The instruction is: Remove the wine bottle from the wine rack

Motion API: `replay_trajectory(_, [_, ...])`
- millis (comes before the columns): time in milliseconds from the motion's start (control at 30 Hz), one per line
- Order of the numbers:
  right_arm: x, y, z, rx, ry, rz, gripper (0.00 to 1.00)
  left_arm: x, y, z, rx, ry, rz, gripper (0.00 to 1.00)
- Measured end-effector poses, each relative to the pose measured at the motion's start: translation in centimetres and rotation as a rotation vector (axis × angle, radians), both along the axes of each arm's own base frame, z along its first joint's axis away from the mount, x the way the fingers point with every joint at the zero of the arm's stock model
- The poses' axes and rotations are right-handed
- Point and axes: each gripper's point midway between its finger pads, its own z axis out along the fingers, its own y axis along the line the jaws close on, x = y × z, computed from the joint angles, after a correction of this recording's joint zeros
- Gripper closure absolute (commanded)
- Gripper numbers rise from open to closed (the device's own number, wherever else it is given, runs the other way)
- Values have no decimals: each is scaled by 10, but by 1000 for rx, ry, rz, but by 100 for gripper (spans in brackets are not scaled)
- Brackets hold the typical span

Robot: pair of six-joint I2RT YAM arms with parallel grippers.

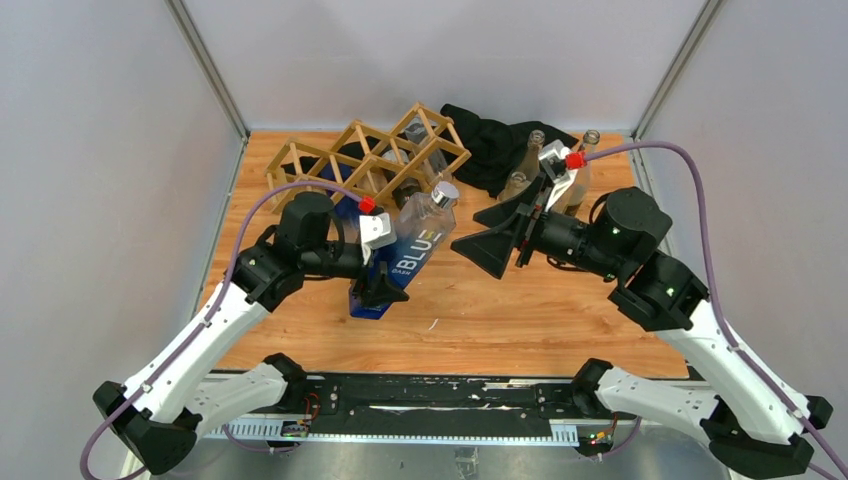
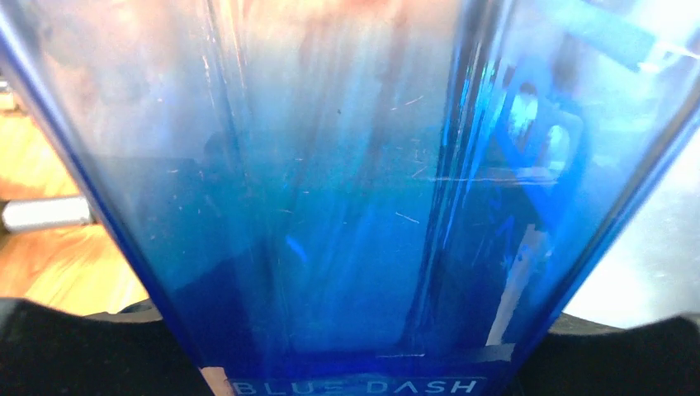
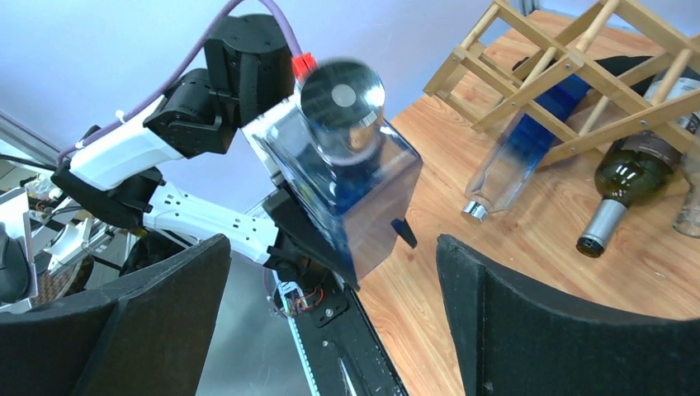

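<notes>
The wine rack (image 1: 372,155) is a light wooden lattice at the back of the table, and it also shows in the right wrist view (image 3: 569,62). My left gripper (image 1: 379,288) is shut on the lower body of a square blue bottle (image 1: 412,248) labelled BLUE DASH. The bottle is tilted, with its silver cap (image 1: 445,192) pointing away, and it is clear of the rack. It fills the left wrist view (image 2: 347,206). My right gripper (image 1: 468,232) is open just right of the bottle's neck, not touching it. Its fingers (image 3: 569,330) frame the bottle (image 3: 355,198).
A clear-blue bottle (image 3: 512,157) and a dark green bottle (image 3: 627,177) lie in the rack's lower cells. A black cloth (image 1: 495,150) lies behind the rack's right end. Three glass bottles (image 1: 530,160) stand at the back right behind my right wrist.
</notes>
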Motion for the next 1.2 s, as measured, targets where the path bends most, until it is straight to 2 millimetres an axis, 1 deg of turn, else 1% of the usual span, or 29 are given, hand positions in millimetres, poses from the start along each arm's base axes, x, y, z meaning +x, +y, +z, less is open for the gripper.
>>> replay_trajectory(133, [5, 14, -8, 9, -9, 38, 2, -12, -10, 23, -84, 77, -44, 100])
replay_trajectory(167, [6, 20, -13, 10, -6, 55, 2, -16, -12, 28, -102, 97, -59, 100])
replay_trajectory(200, [9, 26, -19, 8, 1, 66, 2, -18, -13, 31, -112, 111, -68, 100])
replay_trajectory(233, [13, 37, -30, 6, 17, 91, 2, -23, -15, 34, -129, 142, -90, 100])
replay_trajectory(300, [15, 43, -32, 15, 15, 108, 2, -26, -15, 35, -132, 162, -97, 100])
replay_trajectory(367, [15, 51, -31, 37, -4, 132, 2, -29, -16, 35, -137, 185, -110, 100])
replay_trajectory(533, [16, 71, -19, 97, -60, 181, 1, -35, -17, 36, -143, 219, -139, 100])
replay_trajectory(567, [16, 75, -18, 105, -67, 190, 4, -36, -17, 36, -142, 224, -143, 100])
replay_trajectory(600, [15, 78, -17, 110, -71, 200, 13, -37, -17, 36, -142, 229, -148, 100])
replay_trajectory(633, [14, 82, -17, 115, -75, 211, 31, -38, -17, 37, -142, 231, -151, 99])
replay_trajectory(667, [12, 85, -17, 120, -77, 227, 41, -39, -16, 37, -140, 233, -152, 85])
replay_trajectory(700, [9, 88, -16, 126, -78, 246, 61, -39, -16, 37, -137, 236, -150, 61])
replay_trajectory(733, [8, 89, -16, 123, -97, 253, 89, -40, -15, 37, -133, 243, -157, 37])
replay_trajectory(767, [9, 89, -16, 117, -118, 252, 99, -43, -15, 37, -130, 253, -165, 17])
replay_trajectory(800, [7, 89, -17, 115, -109, 257, 100, -45, -14, 38, -122, 269, -163, 3])
replay_trajectory(833, [7, 89, -17, 112, -111, 253, 100, -44, -13, 38, -114, 257, -157, 0])
replay_trajectory(867, [8, 88, -20, 97, -106, 242, 100, -42, -13, 40, -111, 234, -154, 0])
replay_trajectory(933, [13, 84, -36, 33, -83, 207, 100, -33, -10, 48, -97, 167, -120, 0])
replay_trajectory(967, [13, 82, -39, 22, -80, 198, 100, -31, -9, 48, -89, 152, -110, 0])
replay_trajectory(1100, [22, 60, -63, -99, -61, 87, 100, -11, 0, 53, -58, 87, -44, 0])
replay_trajectory(1200, [34, 32, -89, -220, -63, -45, 100, 19, 19, 57, -49, 71, 69, 0])
